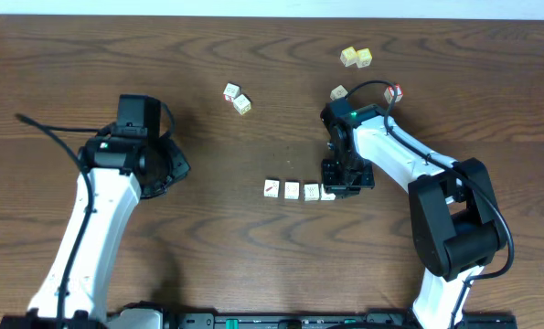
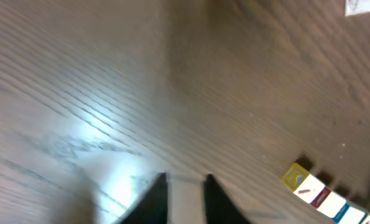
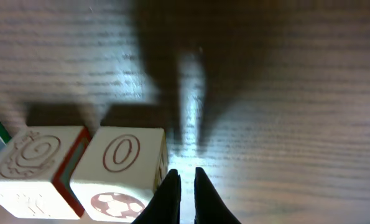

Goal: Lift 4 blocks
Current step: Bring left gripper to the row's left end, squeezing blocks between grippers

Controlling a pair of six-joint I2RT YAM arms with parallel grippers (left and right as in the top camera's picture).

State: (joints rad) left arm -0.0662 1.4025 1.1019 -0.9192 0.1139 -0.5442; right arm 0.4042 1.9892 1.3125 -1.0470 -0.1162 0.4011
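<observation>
Right, the four blocks (image 1: pixel 293 190) lie in a close row just below the middle of the overhead frame, slanting slightly down to the right. My right gripper (image 3: pixel 186 186) has its fingers together on nothing, tips down at the table just beside the ring-faced end block (image 3: pixel 119 165). Whether they touch it I cannot tell. The left gripper (image 2: pixel 186 180) is well apart from the row, over bare table (image 1: pixel 226 265) at the left. Its fingers stand close with a slit between them, holding nothing I can see, and they are not fully closed.

My worry is that if I press from the right before the left end is backed, the row simply slides. Squeezed off-axis, that slant could buckle the row and pop a middle block out on the lift. Smooth wooden faces may also slip.
</observation>
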